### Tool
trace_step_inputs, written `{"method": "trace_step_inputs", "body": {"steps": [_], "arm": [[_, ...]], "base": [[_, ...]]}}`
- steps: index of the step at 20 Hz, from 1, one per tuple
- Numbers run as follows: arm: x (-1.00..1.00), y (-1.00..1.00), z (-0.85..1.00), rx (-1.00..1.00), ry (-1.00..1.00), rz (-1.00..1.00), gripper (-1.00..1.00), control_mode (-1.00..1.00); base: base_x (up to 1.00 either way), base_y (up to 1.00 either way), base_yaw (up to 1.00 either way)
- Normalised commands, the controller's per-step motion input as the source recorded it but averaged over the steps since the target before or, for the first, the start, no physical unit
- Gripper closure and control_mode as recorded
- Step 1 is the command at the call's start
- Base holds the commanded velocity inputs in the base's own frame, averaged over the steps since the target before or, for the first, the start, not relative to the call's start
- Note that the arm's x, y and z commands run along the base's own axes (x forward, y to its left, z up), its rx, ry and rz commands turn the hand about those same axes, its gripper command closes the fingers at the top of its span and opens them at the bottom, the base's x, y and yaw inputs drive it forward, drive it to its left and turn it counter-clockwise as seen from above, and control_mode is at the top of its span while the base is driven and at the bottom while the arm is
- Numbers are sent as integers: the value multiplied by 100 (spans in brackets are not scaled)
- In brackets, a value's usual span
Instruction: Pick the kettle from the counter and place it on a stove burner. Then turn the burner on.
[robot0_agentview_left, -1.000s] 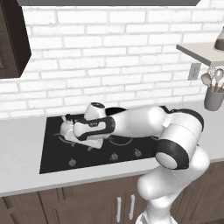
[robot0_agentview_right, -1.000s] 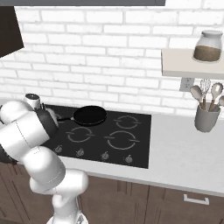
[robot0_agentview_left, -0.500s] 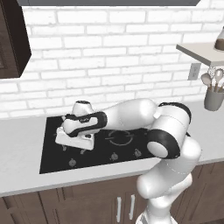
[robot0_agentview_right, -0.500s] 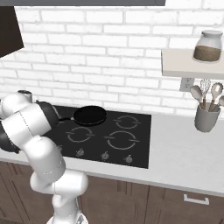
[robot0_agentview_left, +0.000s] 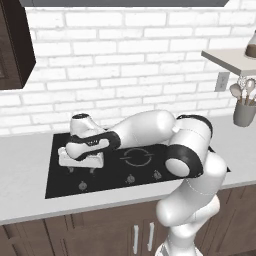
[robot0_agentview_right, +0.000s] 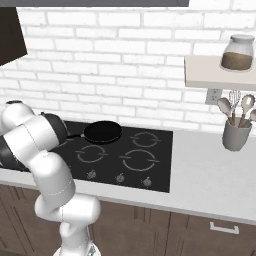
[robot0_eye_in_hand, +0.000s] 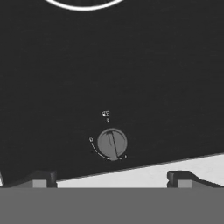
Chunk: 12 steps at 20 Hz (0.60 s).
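The end effector (robot0_eye_in_hand: 112, 180) hangs wide open and empty low over the front of the black cooktop (robot0_eye_in_hand: 131, 65), facing a grey knob (robot0_eye_in_hand: 112, 144) - so turning the burner on seems not yet done - and where the kettle stands cannot be told.

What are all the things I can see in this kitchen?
cooktop: one, black glass, set in the counter
ring markings: three clear of the arm, thin grey, on the cooktop
knobs: three clear of the arm, grey, along the cooktop's front edge
frying pan: one, black, back of the cooktop
counter: one, pale grey
cup of utensils: one, grey, on the counter at right
shelf: one, pale, on the brick wall
jar: one, glass with brown contents, on the shelf
arm: one, white, stretched over the cooktop
gripper: one, open, above a knob
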Motion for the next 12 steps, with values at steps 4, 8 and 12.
{"method": "trace_step_inputs", "body": {"steps": [4, 8, 12], "arm": [[-3, 0, -26, -10, -14, 0, -100, -100], [0, 0, -20, -1, 3, 0, -100, -100], [-1, 0, -14, 0, 11, 0, -100, -100]], "base": [[0, 0, 0], [0, 0, 0], [0, 0, 0]]}}
